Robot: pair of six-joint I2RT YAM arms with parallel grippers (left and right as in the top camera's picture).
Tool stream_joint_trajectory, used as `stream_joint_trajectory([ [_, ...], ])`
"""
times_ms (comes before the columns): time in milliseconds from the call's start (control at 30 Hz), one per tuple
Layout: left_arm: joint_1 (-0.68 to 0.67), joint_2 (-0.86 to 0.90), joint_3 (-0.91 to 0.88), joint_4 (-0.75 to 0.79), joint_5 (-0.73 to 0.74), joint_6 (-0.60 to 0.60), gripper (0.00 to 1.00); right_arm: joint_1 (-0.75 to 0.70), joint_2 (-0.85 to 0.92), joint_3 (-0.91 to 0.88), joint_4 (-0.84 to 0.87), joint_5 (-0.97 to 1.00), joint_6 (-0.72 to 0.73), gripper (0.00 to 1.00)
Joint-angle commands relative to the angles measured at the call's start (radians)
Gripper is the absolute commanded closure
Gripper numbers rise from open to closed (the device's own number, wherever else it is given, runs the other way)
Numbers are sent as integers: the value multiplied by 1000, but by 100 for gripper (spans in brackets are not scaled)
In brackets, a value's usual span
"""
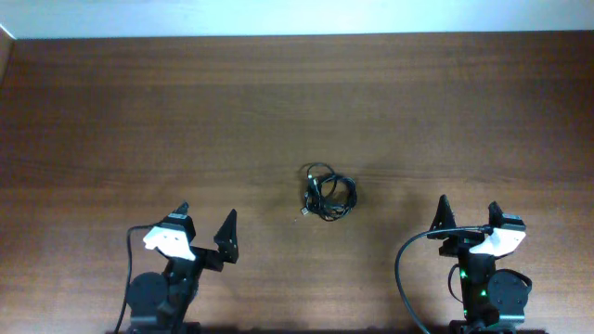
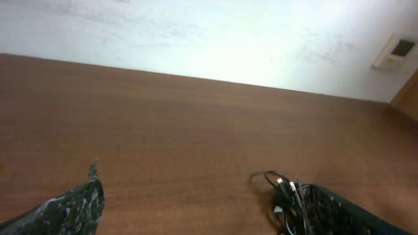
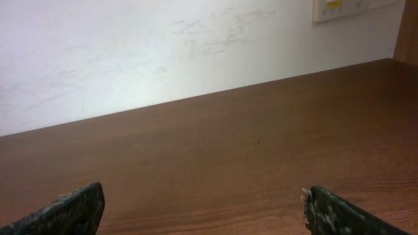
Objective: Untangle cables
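The cables lie bunched in a small black knot on the wooden table, a little right of centre. In the left wrist view the same cables show at the lower right, partly hidden behind one fingertip. My left gripper stands open near the front left, well short of the knot. My right gripper stands open at the front right, also apart from it. Nothing sits between either pair of fingers. The right wrist view shows only bare table between its fingertips.
A thick black arm cable loops beside the right arm's base. A pale wall rises behind the table's far edge, with a small wall plate at the right.
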Motion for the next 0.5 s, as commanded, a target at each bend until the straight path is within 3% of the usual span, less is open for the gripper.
stream_joint_trajectory([
  [0,-3,159,95,14,-69,-26,1,8,-5,-5,-6,12,-7,2],
  [233,-3,521,294,64,-5,-26,1,8,-5,-5,-6,12,-7,2],
  [333,-3,557,300,61,93,-26,1,8,-5,-5,-6,12,-7,2],
  [467,-3,569,300,18,102,-27,1,8,-5,-5,-6,12,-7,2],
])
